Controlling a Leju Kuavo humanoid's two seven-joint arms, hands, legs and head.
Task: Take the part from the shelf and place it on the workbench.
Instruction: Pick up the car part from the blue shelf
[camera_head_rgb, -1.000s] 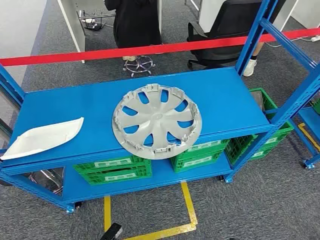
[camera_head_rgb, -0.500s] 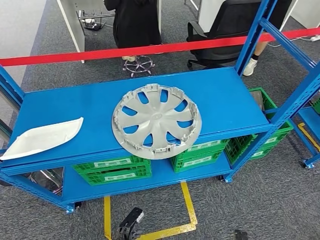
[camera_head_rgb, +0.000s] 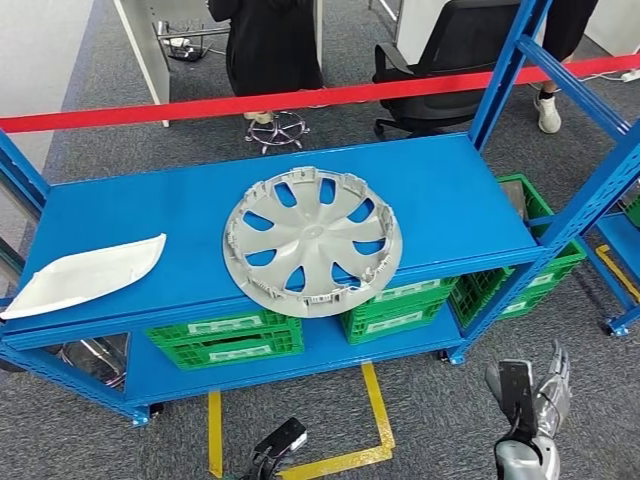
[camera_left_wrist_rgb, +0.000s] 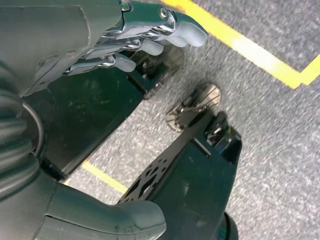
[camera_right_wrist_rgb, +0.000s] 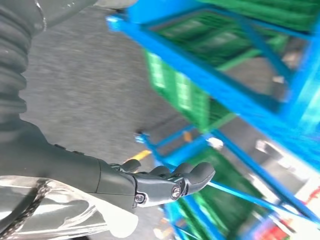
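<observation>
A silver-grey wheel cover (camera_head_rgb: 312, 241) lies flat on the blue shelf top (camera_head_rgb: 453, 195), its near edge overhanging the shelf's front lip. A white curved panel (camera_head_rgb: 83, 275) lies at the shelf's left end. My right hand (camera_head_rgb: 532, 400) is raised low at the right, well short of the shelf, fingers apart and empty; the right wrist view shows its fingers (camera_right_wrist_rgb: 177, 180) stretched out, holding nothing. My left hand (camera_head_rgb: 275, 445) hangs low near the floor, in front of the shelf. Its fingers (camera_left_wrist_rgb: 151, 40) are extended with nothing in them.
Green crates (camera_head_rgb: 226, 340) (camera_head_rgb: 396, 310) (camera_head_rgb: 540, 270) fill the lower shelf level. A blue upright (camera_head_rgb: 506, 75) rises at the shelf's right end. A red barrier tape (camera_head_rgb: 302, 98) runs behind, with a seated person (camera_head_rgb: 272, 45) and an office chair (camera_head_rgb: 453, 60) beyond. Yellow tape (camera_head_rgb: 377, 410) marks the floor.
My right hand has risen into the head view at the lower right. My left hand has shifted slightly right along the bottom edge. The wheel cover has not moved.
</observation>
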